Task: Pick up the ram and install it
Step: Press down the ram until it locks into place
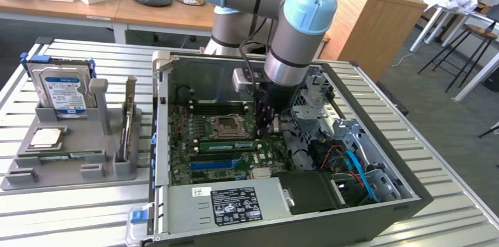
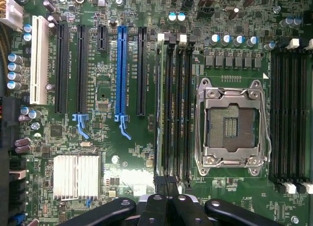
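Arm (image 1: 300,31): reaches down from above into the open computer case (image 1: 405,197), which lies on its side on the slatted table (image 1: 70,212).
Claw (image 1: 269,123): fully closed, fingers (image 2: 155,206) pressed together with no gap. It holds nothing between them.
Claw position: low over the motherboard (image 2: 122,162), at one end of the memory slot bank, beside the CPU socket (image 2: 232,123).
Ram (image 2: 158,103): stands on edge in the outermost slot of the bank, on the side facing the blue expansion slot (image 2: 121,69). In the exterior view it shows as a green strip (image 1: 226,145) just in front of the socket.
Claw-to-ram relation: the fingertips sit directly over the ram's near end. Contact cannot be confirmed.
Slot latches: whether the ram is fully seated cannot be determined.
Neighbouring slots (image 2: 178,103): black, set side by side between ram and socket.
Second slot bank (image 2: 291,108): on the far side of the socket.
Heatsink (image 2: 77,176): silver, finned, near the expansion slots.
Tray (image 1: 70,171): grey, on the table at the exterior view's left, well apart from the claw.
Hard drive (image 1: 62,89): upright at the tray's rear.
Card (image 1: 127,121): upright on edge in the tray, beside the case.
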